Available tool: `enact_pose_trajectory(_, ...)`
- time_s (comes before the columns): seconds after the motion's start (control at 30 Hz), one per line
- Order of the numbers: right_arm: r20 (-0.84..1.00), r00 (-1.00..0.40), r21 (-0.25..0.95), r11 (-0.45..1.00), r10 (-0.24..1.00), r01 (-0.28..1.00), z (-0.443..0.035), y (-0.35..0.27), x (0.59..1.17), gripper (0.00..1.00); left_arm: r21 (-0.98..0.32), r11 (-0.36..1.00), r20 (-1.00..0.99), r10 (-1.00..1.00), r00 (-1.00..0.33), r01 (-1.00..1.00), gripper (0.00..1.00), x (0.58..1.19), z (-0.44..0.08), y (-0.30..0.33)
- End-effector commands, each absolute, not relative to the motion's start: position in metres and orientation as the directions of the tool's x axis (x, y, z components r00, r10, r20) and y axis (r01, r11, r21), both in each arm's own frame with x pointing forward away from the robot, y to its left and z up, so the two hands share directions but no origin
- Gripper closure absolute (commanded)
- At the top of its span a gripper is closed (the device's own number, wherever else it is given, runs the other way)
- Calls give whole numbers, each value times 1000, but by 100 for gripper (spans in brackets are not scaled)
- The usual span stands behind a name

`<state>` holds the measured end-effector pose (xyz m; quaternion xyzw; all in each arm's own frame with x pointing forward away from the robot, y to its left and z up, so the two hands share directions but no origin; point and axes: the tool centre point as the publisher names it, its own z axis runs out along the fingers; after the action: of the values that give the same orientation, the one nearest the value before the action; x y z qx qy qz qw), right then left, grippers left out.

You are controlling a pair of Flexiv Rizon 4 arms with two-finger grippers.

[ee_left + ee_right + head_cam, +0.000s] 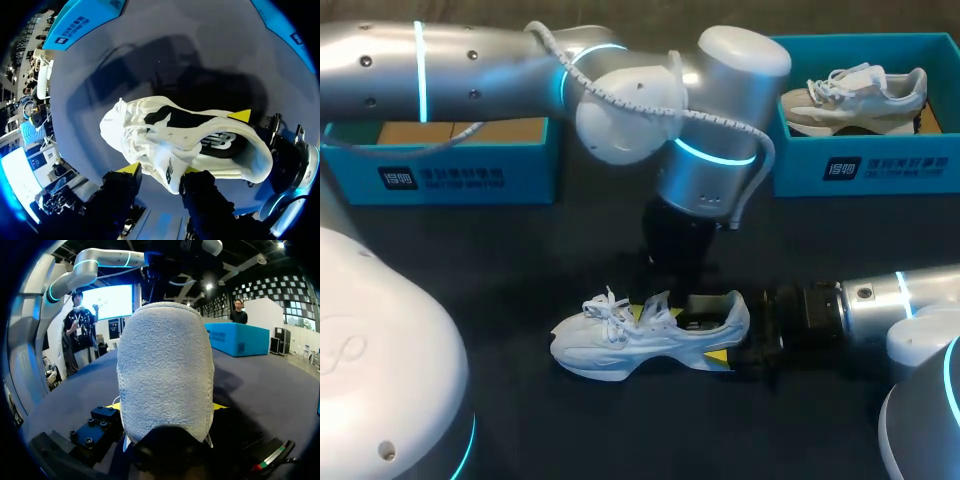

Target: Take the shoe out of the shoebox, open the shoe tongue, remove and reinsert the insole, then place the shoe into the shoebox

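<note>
In the head view the shoe (pixel 650 335) lies on the dark surface (pixel 470 260) at lower middle, our right hand (pixel 735 332) clamped on its heel. The left wrist view puts the tongue (pixel 169 175) at our left hand (pixel 160 169), and we cannot tell whether it is gripped. The right wrist view shows the heel held; we judge tongue-opening is the step in hand, and next comes a wider pull exposing the insole (pixel 220 142).

Left arm (pixel 470 60) reaches past centre, wrist bent down, left gripper (pixel 160 170) pointing down at a slant. Right arm (pixel 905 300) lies low and horizontal, right gripper (pixel 167 406) clamping shoe (pixel 620 338) heel from both sides.
</note>
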<state>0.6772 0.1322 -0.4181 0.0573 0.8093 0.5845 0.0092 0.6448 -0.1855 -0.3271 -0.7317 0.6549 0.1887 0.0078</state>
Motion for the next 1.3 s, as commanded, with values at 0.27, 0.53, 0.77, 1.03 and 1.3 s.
enact_pose_trajectory(0.27,51,-993,947,312,106,82,-418,133,676,100,222,-113,-177,-981,74,-968,69,639,-321,-173)
enact_pose_trajectory(0.53,51,-993,947,312,106,82,-418,133,676,100,227,-94,-106,-992,71,-969,93,640,-318,-163)
enact_pose_trajectory(0.77,51,-993,947,312,106,82,-418,133,676,100,216,-73,-25,-997,69,-974,100,639,-318,-154)
enact_pose_trajectory(1.03,51,-993,947,312,106,82,-418,133,676,100,240,-35,106,-992,62,-970,100,637,-322,-133)
enact_pose_trajectory(1.3,51,-993,947,312,106,82,-418,133,676,100,219,-38,186,-979,80,-975,100,637,-325,-118)
